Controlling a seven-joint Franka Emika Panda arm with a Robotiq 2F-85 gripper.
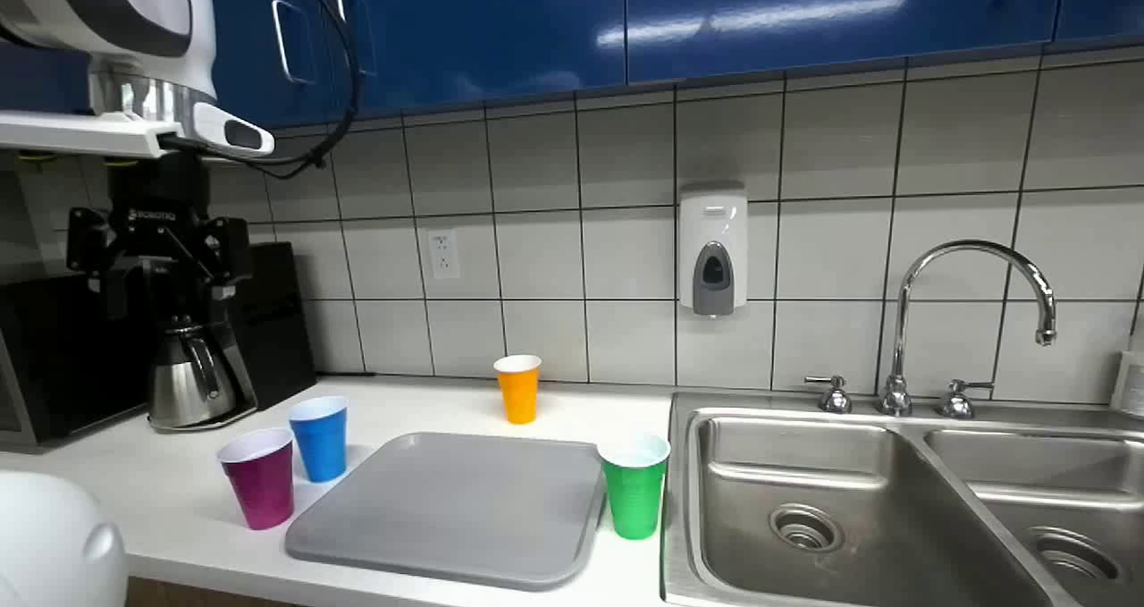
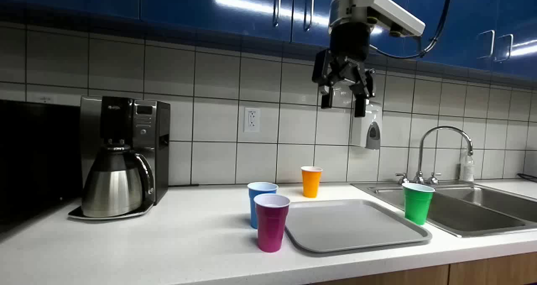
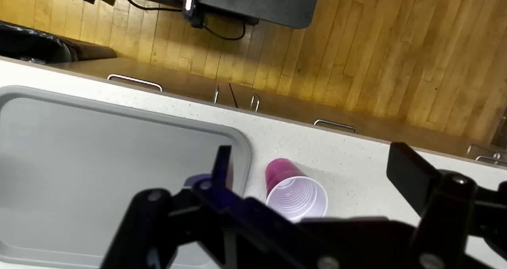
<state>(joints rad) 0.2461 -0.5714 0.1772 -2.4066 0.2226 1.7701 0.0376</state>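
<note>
My gripper [image 2: 343,105] hangs in the air high over the counter, its fingers wide apart and nothing between them. In the wrist view a purple cup [image 3: 283,172] shows beyond the gap of the gripper [image 3: 312,156], well below and untouched. That purple cup [image 1: 261,486] stands upright at the left of a grey tray [image 1: 456,504], with a blue cup [image 1: 320,442] close behind it. An orange cup [image 1: 518,392] is behind the tray, and a green cup [image 1: 636,491] stands between tray and sink. The blue, orange and green cups cannot be made out in the wrist view.
A coffee maker with a steel carafe [image 2: 113,188] stands at the counter's left. To the right is a double sink [image 1: 804,473] with a tall faucet [image 1: 970,248]. A soap dispenser [image 1: 712,249] hangs on the tiled wall. Blue cabinets [image 2: 218,8] overhang the counter near the arm.
</note>
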